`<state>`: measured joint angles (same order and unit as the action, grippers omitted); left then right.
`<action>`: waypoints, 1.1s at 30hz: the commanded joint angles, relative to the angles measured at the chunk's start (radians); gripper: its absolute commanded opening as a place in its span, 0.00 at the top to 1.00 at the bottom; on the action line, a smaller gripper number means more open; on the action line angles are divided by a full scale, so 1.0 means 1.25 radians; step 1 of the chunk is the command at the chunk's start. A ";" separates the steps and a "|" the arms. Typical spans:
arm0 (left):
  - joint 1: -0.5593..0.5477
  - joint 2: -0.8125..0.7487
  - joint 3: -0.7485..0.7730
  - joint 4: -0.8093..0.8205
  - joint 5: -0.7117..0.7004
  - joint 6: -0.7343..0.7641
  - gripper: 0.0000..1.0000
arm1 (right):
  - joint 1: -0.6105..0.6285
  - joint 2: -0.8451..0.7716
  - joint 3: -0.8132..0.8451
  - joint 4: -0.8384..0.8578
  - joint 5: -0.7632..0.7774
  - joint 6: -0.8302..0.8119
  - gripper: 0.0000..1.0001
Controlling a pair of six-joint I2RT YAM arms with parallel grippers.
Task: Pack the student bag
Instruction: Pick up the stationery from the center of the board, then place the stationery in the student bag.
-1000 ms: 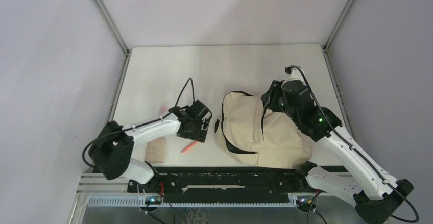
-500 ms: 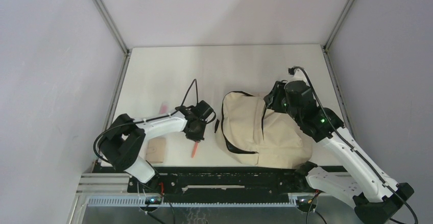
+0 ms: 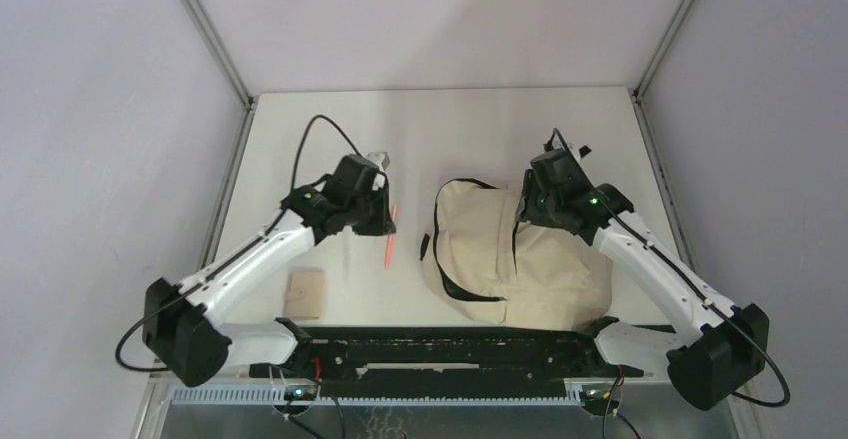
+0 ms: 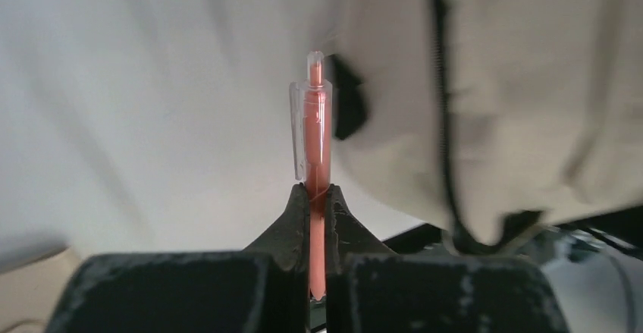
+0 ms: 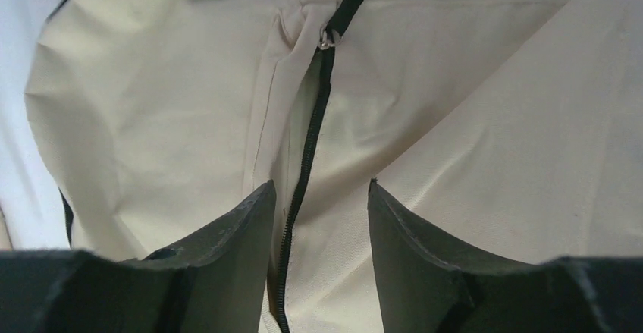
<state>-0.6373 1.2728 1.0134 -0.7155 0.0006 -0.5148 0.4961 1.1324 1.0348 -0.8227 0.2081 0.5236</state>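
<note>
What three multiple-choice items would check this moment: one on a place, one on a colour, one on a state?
1. Where is the right tool?
A. Over the student bag's black zipper.
B. Over the left arm's base.
C. Resting on its own arm's base.

2. What colour is the pen?
A. Blue.
B. Green.
C. Orange-red.

3. How is the left tool?
A. Wide open and empty.
B. Shut on the pen.
C. Open around a bag strap.

Answers:
1 A: the right wrist view shows the zipper on cream canvas just beyond its open jaws.
2 C: the left wrist view shows an orange-red barrel with a clear clip.
3 B: its jaws pinch the pen's barrel.
</note>
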 commanded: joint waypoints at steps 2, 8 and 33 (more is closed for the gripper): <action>0.000 -0.044 0.110 0.035 0.200 -0.015 1.00 | 0.043 0.042 0.006 0.007 -0.004 -0.023 0.39; -0.004 -0.038 0.138 0.110 0.293 -0.078 1.00 | 0.058 0.125 -0.032 0.023 0.022 -0.012 0.43; -0.158 0.348 0.408 0.264 0.567 -0.235 1.00 | -0.033 -0.165 -0.044 0.073 -0.201 -0.032 1.00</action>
<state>-0.8101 1.6344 1.4521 -0.4332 0.6178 -0.7349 0.4702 0.9558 0.9485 -0.7906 0.0948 0.5037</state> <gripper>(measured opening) 0.028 0.007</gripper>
